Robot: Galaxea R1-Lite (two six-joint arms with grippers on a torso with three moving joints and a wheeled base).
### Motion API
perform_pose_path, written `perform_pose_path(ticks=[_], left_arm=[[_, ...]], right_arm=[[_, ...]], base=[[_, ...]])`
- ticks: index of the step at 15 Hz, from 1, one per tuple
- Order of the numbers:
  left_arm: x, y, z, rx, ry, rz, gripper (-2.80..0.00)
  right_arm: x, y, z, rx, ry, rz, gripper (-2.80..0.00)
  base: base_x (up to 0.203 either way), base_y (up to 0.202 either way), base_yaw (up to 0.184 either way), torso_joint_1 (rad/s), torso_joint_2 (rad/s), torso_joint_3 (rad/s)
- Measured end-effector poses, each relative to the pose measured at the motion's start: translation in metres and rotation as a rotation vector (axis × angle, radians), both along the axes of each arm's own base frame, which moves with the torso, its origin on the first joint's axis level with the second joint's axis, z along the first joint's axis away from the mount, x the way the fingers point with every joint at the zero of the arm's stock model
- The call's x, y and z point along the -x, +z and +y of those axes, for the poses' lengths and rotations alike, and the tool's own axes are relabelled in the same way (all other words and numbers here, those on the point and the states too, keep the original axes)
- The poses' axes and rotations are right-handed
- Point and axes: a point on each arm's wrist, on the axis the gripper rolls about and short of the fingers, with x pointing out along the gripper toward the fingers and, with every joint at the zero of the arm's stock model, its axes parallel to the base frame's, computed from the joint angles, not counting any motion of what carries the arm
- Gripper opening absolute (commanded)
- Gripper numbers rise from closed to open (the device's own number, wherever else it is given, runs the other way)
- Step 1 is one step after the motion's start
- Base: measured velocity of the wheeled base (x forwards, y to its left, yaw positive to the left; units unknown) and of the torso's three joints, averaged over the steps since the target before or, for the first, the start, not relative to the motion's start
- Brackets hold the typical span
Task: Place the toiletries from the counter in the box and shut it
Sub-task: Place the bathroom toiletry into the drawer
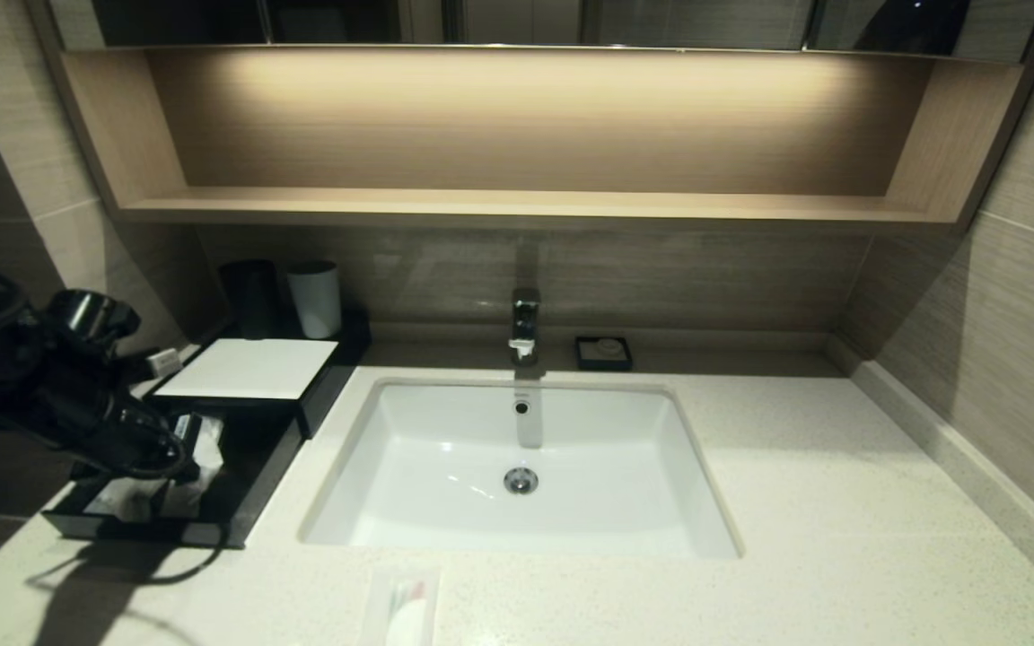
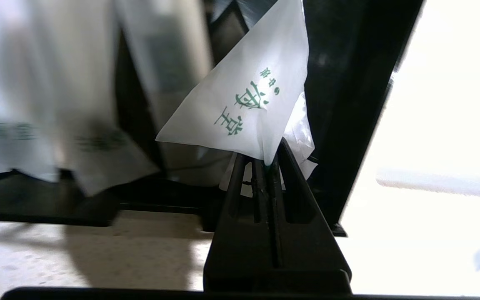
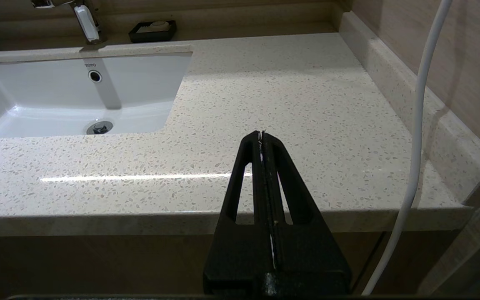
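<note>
My left gripper (image 2: 267, 160) is shut on the lower corner of a white sachet with green characters (image 2: 244, 96). It holds the sachet over the pulled-out drawer (image 1: 243, 498) of the black box with the flat white top (image 1: 248, 368). Several wrapped packets (image 2: 36, 125) lie in the drawer behind the sachet. In the head view my left arm (image 1: 77, 386) covers most of the drawer. One clear packet with a white round piece (image 1: 405, 615) lies on the counter (image 1: 795, 502) at its front edge. My right gripper (image 3: 261, 135) is shut and empty, low at the counter's front right edge.
The white sink (image 1: 445, 467) with its faucet (image 1: 524, 323) sits in the middle of the counter. A black cup (image 1: 250, 296) and a white cup (image 1: 315, 298) stand behind the box. A small black soap dish (image 1: 603, 353) is at the back wall. A white cable (image 3: 419, 125) hangs beside my right gripper.
</note>
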Motion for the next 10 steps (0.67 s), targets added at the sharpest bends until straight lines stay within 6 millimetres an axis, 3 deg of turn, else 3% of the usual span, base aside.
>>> perform_pose_path(ticks=[5, 10], left_arm=[[-0.001, -0.007, -0.008, 0.098, -0.057, 0.020, -2.80], [-0.002, -0.017, -0.006, 0.053, -0.037, 0.085, -2.80]], right_arm=[[0.000, 0.000, 0.000, 0.000, 0.000, 0.000, -2.80], [0.000, 0.000, 0.000, 0.000, 0.001, 0.000, -2.80]], base=[[0.000, 0.000, 0.000, 0.000, 0.00, 0.000], [0.000, 0.000, 0.000, 0.000, 0.00, 0.000]])
